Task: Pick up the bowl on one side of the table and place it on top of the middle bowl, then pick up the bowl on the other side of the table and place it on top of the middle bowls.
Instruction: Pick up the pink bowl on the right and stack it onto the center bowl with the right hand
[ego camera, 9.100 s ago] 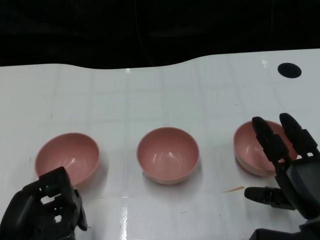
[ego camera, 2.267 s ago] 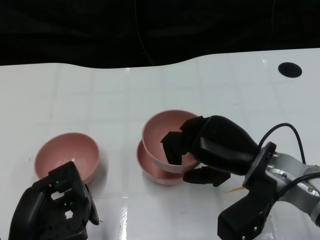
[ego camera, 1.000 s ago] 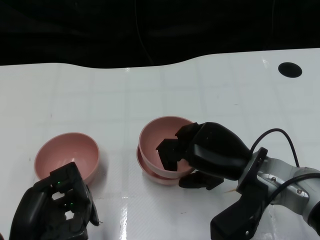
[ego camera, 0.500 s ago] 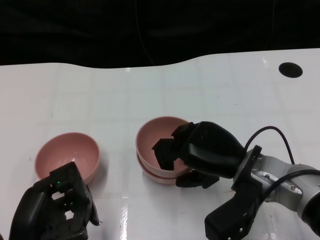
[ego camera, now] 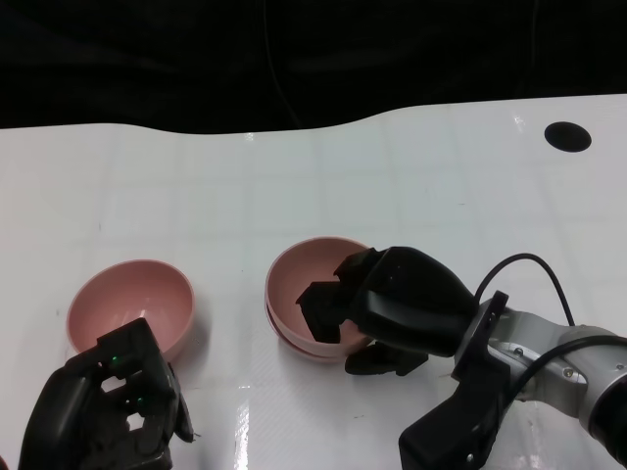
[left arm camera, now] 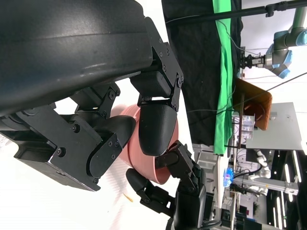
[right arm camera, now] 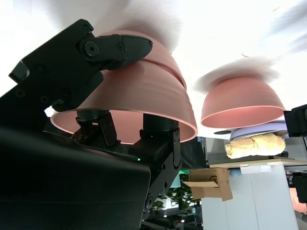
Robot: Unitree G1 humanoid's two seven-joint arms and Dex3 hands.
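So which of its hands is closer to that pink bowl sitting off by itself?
Left. The left hand sits just in front of the lone bowl; the right hand grips the stacked bowl mid-table.

A white table (ego camera: 196, 196) is carrying the things, with a faint grid of seams showing on its glossy top. Near its middle, a stack of two pink bowls (ego camera: 294, 294) is sitting directly on it. Left of that stack, well apart, a single pink bowl (ego camera: 127, 308) is resting upright. Far behind and right of the stack, a black round spot (ego camera: 567, 136) is showing on the surface.

Middle bowl (ego camera: 294, 343) mostly hidden underneath
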